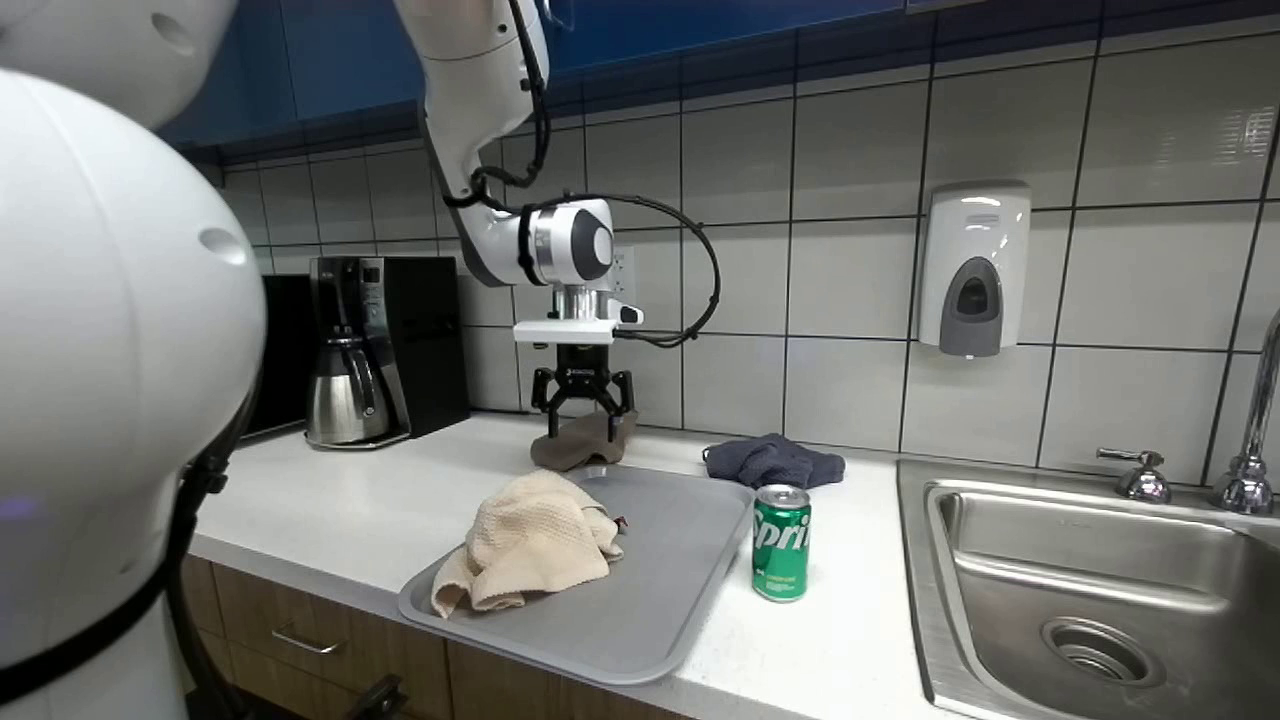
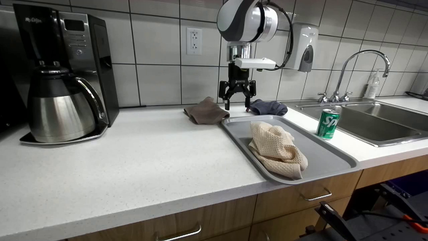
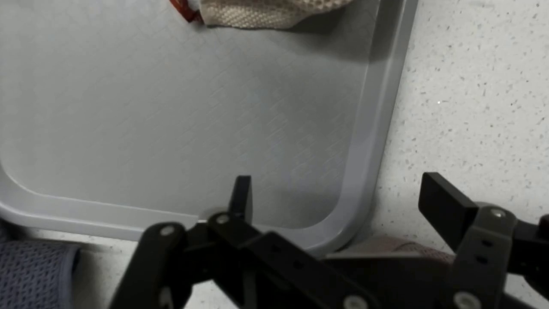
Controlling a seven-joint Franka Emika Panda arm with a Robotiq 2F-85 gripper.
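Observation:
My gripper [image 1: 583, 430] is open and empty, pointing down above the counter. It also shows in an exterior view [image 2: 237, 105] and in the wrist view [image 3: 336, 178], its fingers spanning a back corner of the grey tray [image 3: 214, 128]. A brown cloth [image 2: 207, 112] lies by that corner, nearest the gripper; the wrist view shows only its edge [image 3: 386, 244]. A crumpled beige cloth [image 1: 540, 540] lies on the tray. A small red thing [image 3: 185, 9] sticks out from beside it, mostly hidden. A dark blue cloth [image 1: 775, 462] lies behind the tray. A green Sprite can [image 1: 780, 545] stands upright beside the tray.
A coffee maker with a steel carafe [image 2: 62, 107] stands at one end of the counter. A steel sink [image 1: 925, 590] with a faucet [image 2: 362, 53] is at the other. A soap dispenser [image 1: 975, 265] hangs on the tiled wall. The tray's front reaches the counter edge.

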